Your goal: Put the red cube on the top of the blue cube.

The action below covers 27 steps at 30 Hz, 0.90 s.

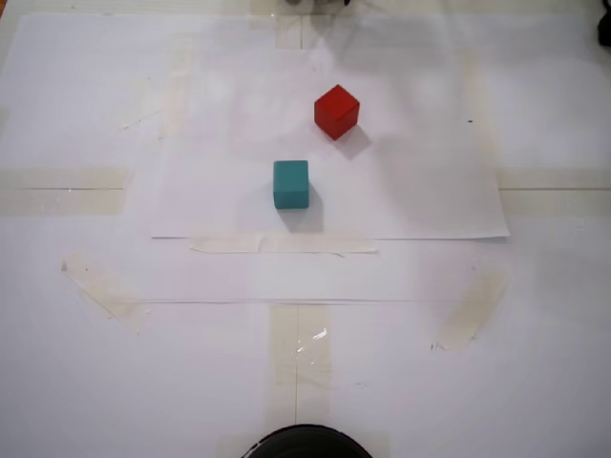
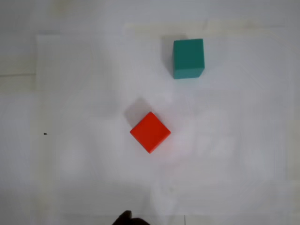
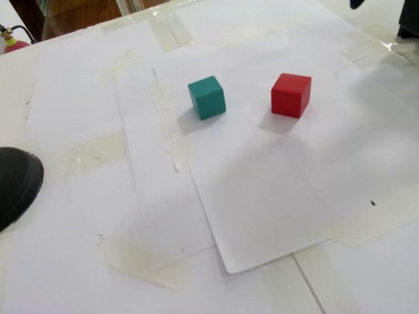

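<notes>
Red cube and blue cube resting near each other but apart on white paper taped to the bench, neither stacked, pincer barely visible, its opening impossible to tell

There is 1 red cube and 1 blue cube, so 2 cubes in total. They lie on 1 top sheet of white paper.
</notes>
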Motion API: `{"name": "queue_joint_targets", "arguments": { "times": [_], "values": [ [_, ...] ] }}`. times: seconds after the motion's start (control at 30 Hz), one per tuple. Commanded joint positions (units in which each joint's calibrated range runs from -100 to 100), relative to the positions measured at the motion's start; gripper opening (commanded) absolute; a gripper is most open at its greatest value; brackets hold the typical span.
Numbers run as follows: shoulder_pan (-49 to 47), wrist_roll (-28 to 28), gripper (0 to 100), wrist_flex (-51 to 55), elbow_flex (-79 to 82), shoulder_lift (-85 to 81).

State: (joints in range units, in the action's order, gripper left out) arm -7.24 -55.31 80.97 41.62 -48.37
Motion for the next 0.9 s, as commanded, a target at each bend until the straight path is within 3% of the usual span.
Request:
{"name": "queue_joint_targets", "arguments": {
  "times": [0.0, 0.3, 0.87],
  "values": [
    [-2.3, -4.05, 0, 0.12, -7.53, 3.48],
    [-5.56, -10.6, 0, -3.88, -10.71, 11.38],
    [-3.13, -16.56, 0, -13.25, -11.43, 23.14]
  ]
}}
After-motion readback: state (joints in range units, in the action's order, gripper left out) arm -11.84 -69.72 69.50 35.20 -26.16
